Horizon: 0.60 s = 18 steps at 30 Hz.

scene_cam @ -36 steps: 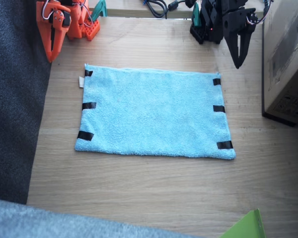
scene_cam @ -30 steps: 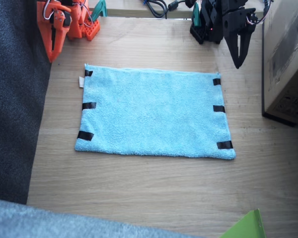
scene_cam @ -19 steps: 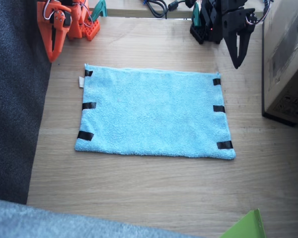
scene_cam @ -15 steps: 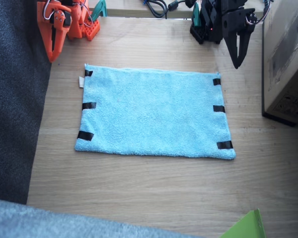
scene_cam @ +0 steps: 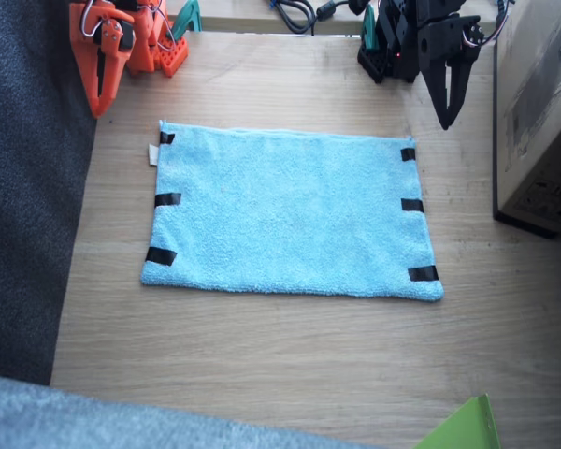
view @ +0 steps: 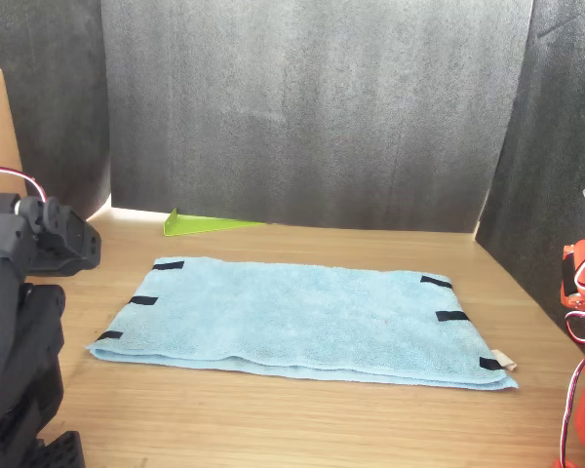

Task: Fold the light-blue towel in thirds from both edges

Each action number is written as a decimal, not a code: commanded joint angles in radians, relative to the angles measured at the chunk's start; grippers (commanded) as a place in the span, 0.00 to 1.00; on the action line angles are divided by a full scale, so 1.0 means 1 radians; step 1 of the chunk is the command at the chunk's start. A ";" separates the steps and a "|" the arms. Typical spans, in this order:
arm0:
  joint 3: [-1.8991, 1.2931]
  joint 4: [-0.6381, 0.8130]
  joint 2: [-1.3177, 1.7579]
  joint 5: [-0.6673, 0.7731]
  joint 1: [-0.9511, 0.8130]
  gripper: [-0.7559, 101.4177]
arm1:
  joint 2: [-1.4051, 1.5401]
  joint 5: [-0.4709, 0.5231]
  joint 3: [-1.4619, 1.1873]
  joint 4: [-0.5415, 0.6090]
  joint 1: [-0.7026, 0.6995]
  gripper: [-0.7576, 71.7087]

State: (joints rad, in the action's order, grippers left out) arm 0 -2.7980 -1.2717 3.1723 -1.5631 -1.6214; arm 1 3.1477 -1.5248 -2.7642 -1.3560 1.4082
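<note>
1. The wooden table [scene_cam: 262,365] fills most of the fixed view. A dark grey fabric [scene_cam: 23,187] hangs along one side of it, and in the front view the same dark fabric forms the wall behind the table.
2. The light-blue towel [scene_cam: 290,213] lies flat and fully open in the middle of the table, not folded at any side. In the front view [view: 302,317] it also lies spread out, with only a small thickness along its near long side.
3. A cardboard box [scene_cam: 540,112] stands on the table near the left arm. Its inside is not visible, so I cannot tell if something is in it.
4. The left arm [scene_cam: 421,37] is black and stands at the far edge of the table. The left gripper [scene_cam: 446,117] points down above the bare wood, just beyond the towel's corner and not touching it. Its fingers are together at the tip and hold nothing.
5. The right arm [scene_cam: 122,37] is orange. The right gripper [scene_cam: 99,103] hangs down at the table's edge, apart from the towel, with fingers closed and empty.
6. A bright green sheet [scene_cam: 463,428] shows at one corner of the table.
7. The edges are each marked with three black tape strips [scene_cam: 412,205], and a small white tag [scene_cam: 153,154] sticks out at one corner.
</note>
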 commanded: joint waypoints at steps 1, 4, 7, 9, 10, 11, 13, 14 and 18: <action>0.005 -0.005 0.006 0.000 -0.011 0.00 | 0.002 -0.002 0.003 -0.023 0.011 0.01; 0.005 -0.002 0.006 0.000 0.000 0.00 | 0.002 0.020 0.006 -0.034 0.005 0.01; 0.003 0.003 0.006 -0.015 0.008 0.00 | -0.002 0.049 0.023 -0.043 -0.029 0.01; 0.018 -0.002 0.006 -0.032 0.015 0.00 | -0.014 0.055 0.055 -0.048 -0.048 0.01; 0.029 0.000 0.006 -0.035 0.009 0.00 | -0.028 0.055 0.077 -0.044 -0.052 0.01; 0.038 0.005 0.006 -0.040 -0.002 0.00 | -0.052 0.057 0.103 -0.040 -0.054 0.01; 0.064 0.008 0.006 -0.051 -0.018 0.00 | -0.137 0.049 0.172 -0.021 -0.046 0.01; 0.081 0.011 0.000 -0.055 -0.025 0.00 | -0.199 0.043 0.216 -0.008 -0.038 0.01; 0.198 0.037 -0.140 -0.063 -0.040 0.00 | -0.515 0.017 0.425 0.031 0.003 0.01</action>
State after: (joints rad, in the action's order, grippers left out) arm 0 -2.6906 -1.2548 3.1155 -1.6122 -1.6414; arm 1 2.8348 -1.4849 -2.4605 -1.3545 1.3744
